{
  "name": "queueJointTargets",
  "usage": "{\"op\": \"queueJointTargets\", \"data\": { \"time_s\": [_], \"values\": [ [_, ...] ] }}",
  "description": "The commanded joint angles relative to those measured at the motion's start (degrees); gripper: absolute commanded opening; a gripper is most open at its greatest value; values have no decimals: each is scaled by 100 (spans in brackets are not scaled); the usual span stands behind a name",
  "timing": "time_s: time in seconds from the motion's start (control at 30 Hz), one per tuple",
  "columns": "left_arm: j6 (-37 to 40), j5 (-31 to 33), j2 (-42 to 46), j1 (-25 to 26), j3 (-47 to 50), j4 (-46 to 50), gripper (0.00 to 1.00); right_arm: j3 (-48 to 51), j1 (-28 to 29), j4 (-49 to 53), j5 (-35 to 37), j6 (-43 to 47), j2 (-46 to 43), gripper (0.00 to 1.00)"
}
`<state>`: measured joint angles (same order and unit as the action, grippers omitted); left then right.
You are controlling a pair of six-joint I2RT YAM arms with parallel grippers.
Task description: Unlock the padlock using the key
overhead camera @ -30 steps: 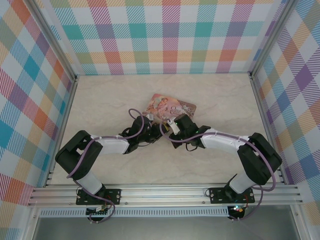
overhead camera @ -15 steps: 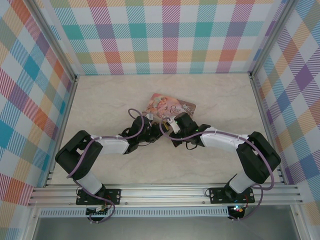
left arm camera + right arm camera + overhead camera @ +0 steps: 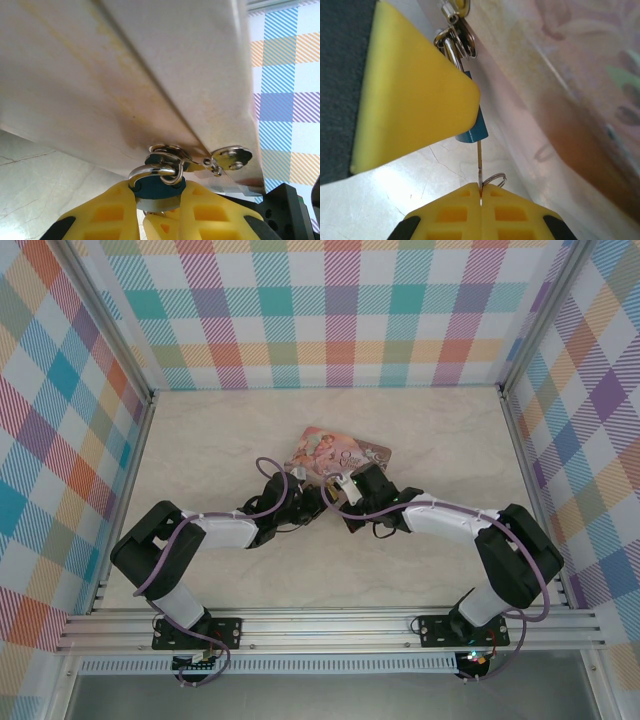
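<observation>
Pinching the key (image 3: 479,160) in right hand (image 3: 481,192), pointing lengthwise pretty much straight at underside of the padlock (image 3: 472,131), clamped in left hand (image 3: 159,200).

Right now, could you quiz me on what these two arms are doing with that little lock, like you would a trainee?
1. True or false: the right gripper is shut on the key.
2. What does the left gripper hold? A) the padlock B) a spoon C) nothing
3. Fill in: the padlock hangs from the clasp of the pink ____.

Key: 1 true; 2 A; 3 tin.
</observation>
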<state>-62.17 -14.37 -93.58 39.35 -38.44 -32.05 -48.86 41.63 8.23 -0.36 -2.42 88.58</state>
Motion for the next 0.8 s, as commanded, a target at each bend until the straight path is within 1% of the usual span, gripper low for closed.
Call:
{"op": "queueJointTargets", "data": {
  "time_s": [0.0,0.33,0.77],
  "values": [
    [-41,-129,30,72,-17,-333,2,-62,-23,-375,-183,100,-156,5],
    [2,22,103,72,-29,-211,2,151,-27,-238,-92,118,-189,5],
    [106,219,366,81,-48,126,2,197,-23,-112,-250,303,-203,5]
  ]
}}
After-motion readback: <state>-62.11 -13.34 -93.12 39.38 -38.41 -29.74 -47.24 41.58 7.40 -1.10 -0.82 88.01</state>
